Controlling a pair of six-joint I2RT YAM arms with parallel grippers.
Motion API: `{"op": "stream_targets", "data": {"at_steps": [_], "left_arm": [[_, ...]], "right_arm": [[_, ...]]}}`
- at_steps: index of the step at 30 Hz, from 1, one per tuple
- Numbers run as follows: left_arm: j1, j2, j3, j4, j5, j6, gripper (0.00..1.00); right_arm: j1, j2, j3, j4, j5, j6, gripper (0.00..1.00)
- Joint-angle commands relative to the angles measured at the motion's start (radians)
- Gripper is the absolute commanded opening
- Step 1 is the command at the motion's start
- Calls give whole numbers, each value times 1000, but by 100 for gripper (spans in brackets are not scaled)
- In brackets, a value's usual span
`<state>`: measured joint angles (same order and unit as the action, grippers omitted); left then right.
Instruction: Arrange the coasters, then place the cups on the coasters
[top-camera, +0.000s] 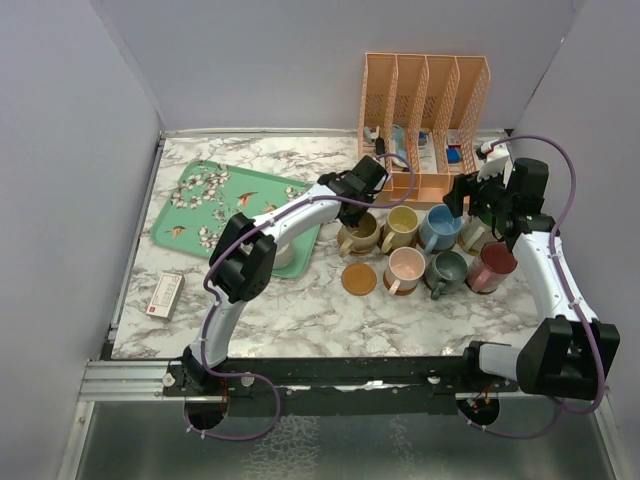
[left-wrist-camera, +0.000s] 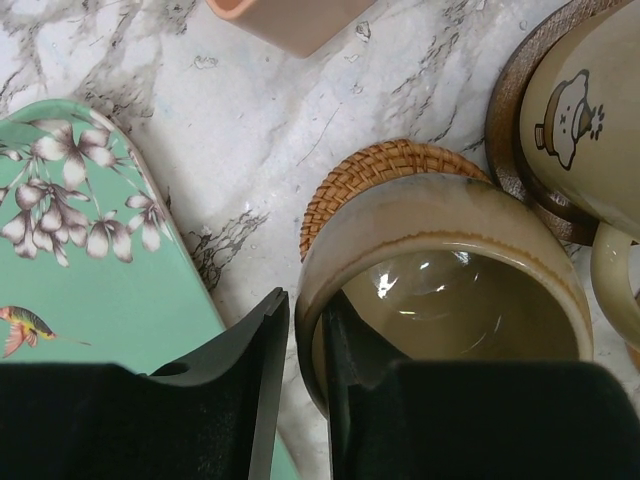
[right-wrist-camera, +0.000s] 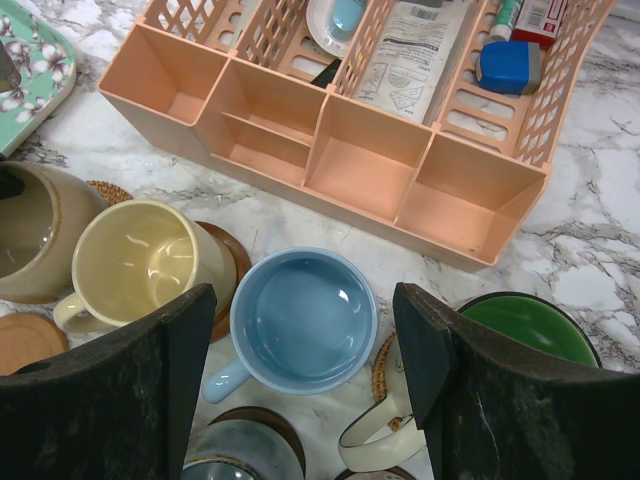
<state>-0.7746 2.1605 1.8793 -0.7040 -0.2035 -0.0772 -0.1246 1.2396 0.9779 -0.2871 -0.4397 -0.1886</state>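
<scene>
The work surface is a marble-pattern table (top-camera: 300, 315) enclosed by plain grey walls.

The left gripper (left-wrist-camera: 308, 325) stands with its jaws narrow, one finger outside and one inside the wall of the tan cup (left-wrist-camera: 430, 215). Whether the pads press the wall or stand just clear of it cannot be determined. The tan cup sits upright on a woven coaster (left-wrist-camera: 385, 165), beside the mint-green tray (left-wrist-camera: 90, 270) and close to the yellow cup (left-wrist-camera: 585, 110), which is on a dark coaster (left-wrist-camera: 503, 125).

The right gripper (right-wrist-camera: 303, 305) hangs wide apart and empty above the light blue cup (right-wrist-camera: 305, 330). One bare coaster (top-camera: 359, 278) lies in front of the cup cluster.

Hazards, as judged:
- **Lifting too soon:** if the left gripper lifts before its jaws widen enough, the inner finger may hook the rim. That could tip the tan cup or drag it off the woven coaster.
- **Sideways exit:** this may push the tan cup into the yellow cup.
- **Right gripper descent:** this may strike neighbouring rims, since the cups stand tightly packed.
</scene>
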Motion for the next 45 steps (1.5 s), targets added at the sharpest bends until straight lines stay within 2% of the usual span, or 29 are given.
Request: {"op": "stream_targets", "data": {"at_steps": [1, 17, 27, 34, 38, 41, 45], "left_arm": [[-6, -23, 31, 17, -32, -6, 25], [-8, -94, 37, 17, -48, 31, 42], [-7, -230, 4, 39, -78, 150, 54], [8, -417, -173, 98, -20, 269, 62], [35, -566, -333, 155, 16, 324, 74], [94, -654, -442, 169, 63, 346, 85], [221, -727, -548, 131, 180, 371, 88]], "right_arm": [[-6, -12, -13, 8, -25, -14, 73], [-6, -12, -15, 9, -25, -14, 73], [-6, -12, -15, 10, -22, -15, 73], [-6, -13, -15, 12, -20, -15, 73], [-6, -13, -15, 11, -18, -17, 73], [-6, -11, -15, 12, -20, -17, 73], [-6, -6, -15, 11, -22, -17, 73]]}}
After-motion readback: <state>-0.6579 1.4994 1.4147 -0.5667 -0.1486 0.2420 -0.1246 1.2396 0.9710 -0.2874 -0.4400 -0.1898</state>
